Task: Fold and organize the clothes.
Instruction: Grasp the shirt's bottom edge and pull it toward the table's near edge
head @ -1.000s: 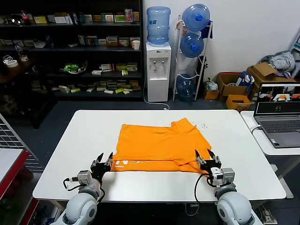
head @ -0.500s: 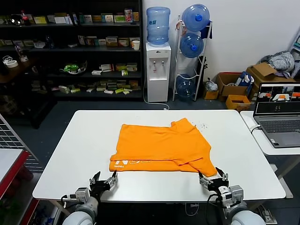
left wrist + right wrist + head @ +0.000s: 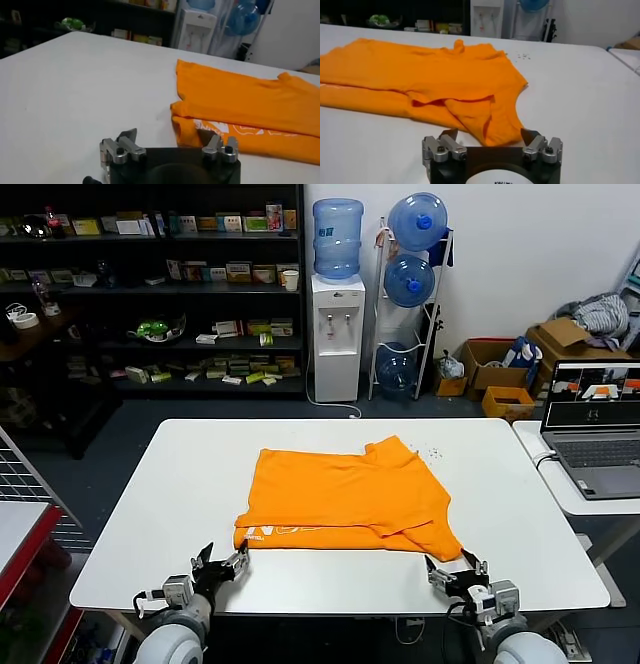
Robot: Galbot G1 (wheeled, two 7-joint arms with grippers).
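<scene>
The orange T-shirt (image 3: 340,499) lies folded flat on the white table (image 3: 150,514), with pale lettering along its near left edge (image 3: 235,129). My left gripper (image 3: 220,566) hovers at the table's near edge, just short of the shirt's front left corner, open and empty (image 3: 172,136). Just short of the front right corner, near the same table edge, my right gripper (image 3: 455,572) is open with nothing in it (image 3: 489,134). The shirt's folded corner (image 3: 480,115) lies ahead of its fingers, apart from them.
A side table with an open laptop (image 3: 600,434) stands to the right. Some small dark specks (image 3: 432,452) lie on the table beyond the shirt. A wire rack (image 3: 20,484) is at the left. Shelves and a water dispenser (image 3: 336,334) stand far behind.
Both grippers have drawn back from the shirt's front corners toward the table's near edge. The shirt lies where it was.
</scene>
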